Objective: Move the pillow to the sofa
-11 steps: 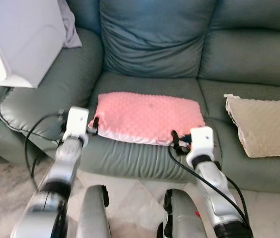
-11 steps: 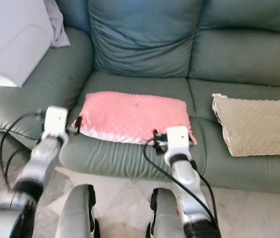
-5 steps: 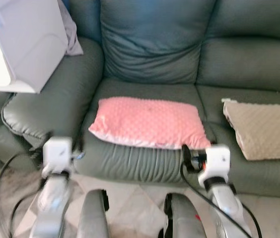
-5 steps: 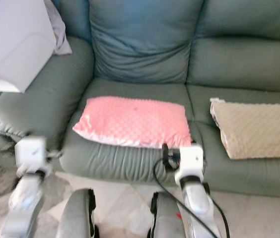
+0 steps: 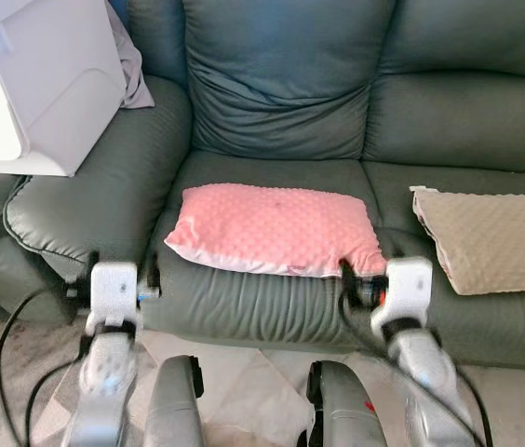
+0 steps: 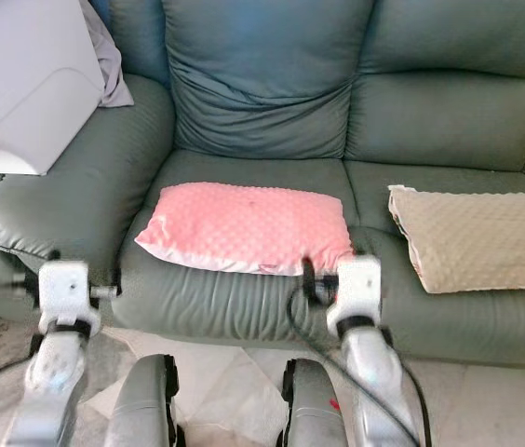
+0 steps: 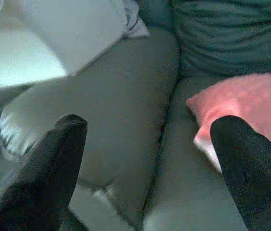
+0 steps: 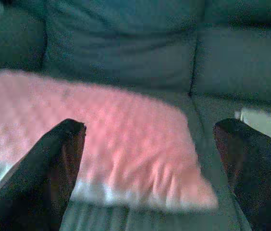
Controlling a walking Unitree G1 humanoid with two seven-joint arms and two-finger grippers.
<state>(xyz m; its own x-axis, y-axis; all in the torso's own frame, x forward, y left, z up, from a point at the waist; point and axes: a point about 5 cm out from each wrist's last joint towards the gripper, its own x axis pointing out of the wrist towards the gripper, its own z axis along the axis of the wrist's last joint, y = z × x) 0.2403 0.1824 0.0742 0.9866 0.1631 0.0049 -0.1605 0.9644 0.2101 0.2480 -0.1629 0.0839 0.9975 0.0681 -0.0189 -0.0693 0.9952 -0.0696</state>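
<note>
Pink pillow flat on green sofa; both claws spread, empty.

No legible text, label, brand or number is showing anywhere. The white appliance on the sofa's arm is carrying a few tiny dark marks near its edge (too small and blurred to read), and a small red mark is showing on the robot's lower body, but it is not forming any readable character.

Pink pillow flat on sofa seat.
</note>
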